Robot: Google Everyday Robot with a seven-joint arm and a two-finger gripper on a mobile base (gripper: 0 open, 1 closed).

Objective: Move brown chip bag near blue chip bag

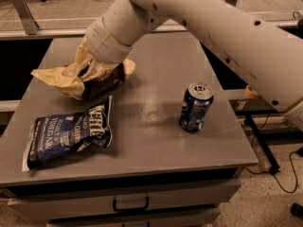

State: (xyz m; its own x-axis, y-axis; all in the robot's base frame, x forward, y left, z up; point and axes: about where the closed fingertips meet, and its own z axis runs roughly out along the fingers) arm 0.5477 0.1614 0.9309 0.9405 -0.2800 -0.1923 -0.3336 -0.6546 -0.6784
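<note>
The bench [151, 126] is viewed from one raised point beyond its front edge, close by and tilted steeply downward, so the drawer front [130, 203] is included. The arm [213, 27] is seen entering from upper right, and the pincer [91, 74] is found far left, at the brown chip bag [52, 77].
</note>
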